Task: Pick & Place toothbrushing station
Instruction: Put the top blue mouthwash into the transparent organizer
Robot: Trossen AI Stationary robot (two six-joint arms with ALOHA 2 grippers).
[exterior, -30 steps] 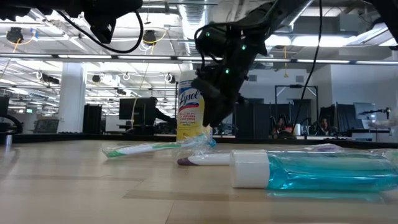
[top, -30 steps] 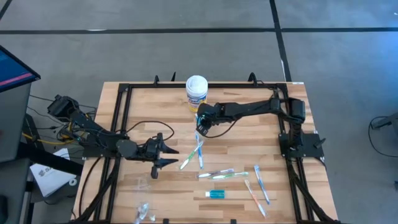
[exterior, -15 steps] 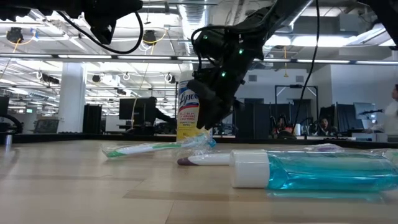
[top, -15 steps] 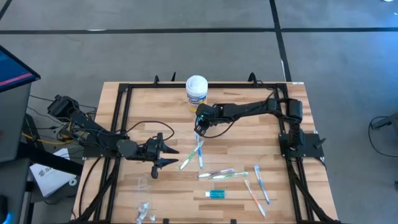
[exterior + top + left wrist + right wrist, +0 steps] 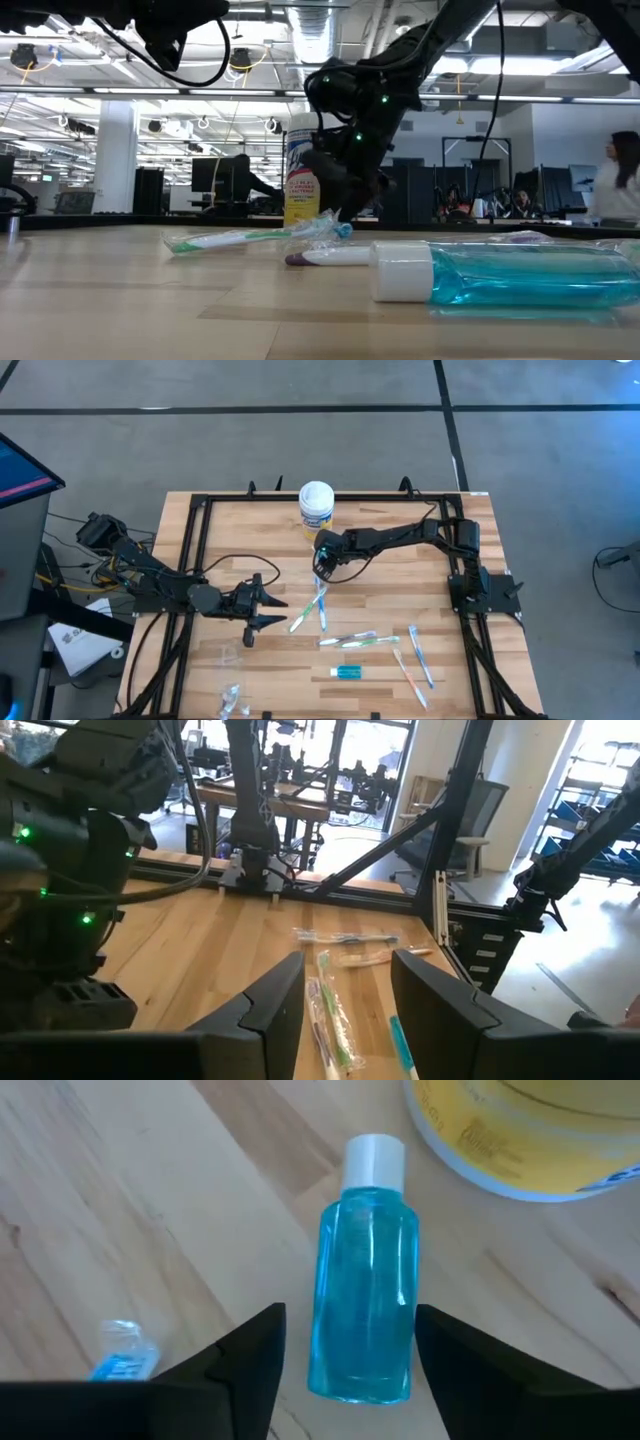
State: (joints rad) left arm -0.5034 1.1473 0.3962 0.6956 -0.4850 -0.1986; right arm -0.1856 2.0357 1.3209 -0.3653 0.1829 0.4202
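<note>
Looking down from above, we are seeing a pale wooden table framed by black rails, with both dark arms reaching in over it. Near the far edge a yellow cylindrical wipes canister with a white lid is standing upright. Just in front of it the right gripper is hanging low over the boards, its fingers spread wide on either side of a small clear blue bottle with a white cap, which is lying flat on the wood just beside the canister's base; the fingers are not touching it. The left gripper is waiting over the near-left part of the table, its fingers standing apart and pinching nothing.

We are finding the slim plastic toothbrushes lying scattered across the near-middle and near-right of the table, some in clear wrappers, two of them crossing right below the right gripper. A small teal bottle is lying alone near the front edge, and a few crumpled clear wrappers are sitting at the near-left corner.
</note>
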